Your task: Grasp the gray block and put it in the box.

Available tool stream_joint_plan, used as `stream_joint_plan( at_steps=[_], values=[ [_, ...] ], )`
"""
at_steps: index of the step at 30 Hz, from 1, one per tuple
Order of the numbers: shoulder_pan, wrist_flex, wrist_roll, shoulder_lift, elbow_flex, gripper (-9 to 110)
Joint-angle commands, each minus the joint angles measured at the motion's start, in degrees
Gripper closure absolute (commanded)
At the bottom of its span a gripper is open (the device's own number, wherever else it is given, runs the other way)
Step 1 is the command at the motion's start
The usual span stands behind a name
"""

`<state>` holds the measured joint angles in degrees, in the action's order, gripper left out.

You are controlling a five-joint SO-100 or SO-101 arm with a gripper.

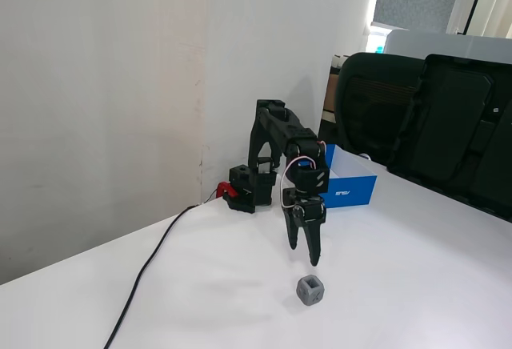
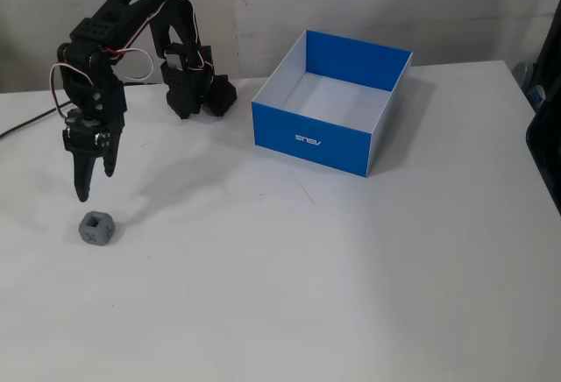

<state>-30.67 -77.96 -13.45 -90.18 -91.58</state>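
Pincer point(image 2: 84, 191), fingers nearly together and holding nothing, hangs just above gray block point(image 2: 96, 228).

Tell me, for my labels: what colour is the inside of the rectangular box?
White inside, bright blue outside; the box shows best in a fixed view.

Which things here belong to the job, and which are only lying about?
For the job:
- gray block
- blue box
- tool, jaws closed above the block

Only lying about:
- black cable
- black office chairs
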Motion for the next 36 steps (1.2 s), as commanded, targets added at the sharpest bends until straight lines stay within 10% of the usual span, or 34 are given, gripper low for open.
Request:
stream_joint_plan(
  at_steps=[1,36],
  values=[
    [0.2,-0.4,2.0,-0.6,4.3,71],
    [1.3,-9.8,3.3,27.4,34.3,71]
  ],
)
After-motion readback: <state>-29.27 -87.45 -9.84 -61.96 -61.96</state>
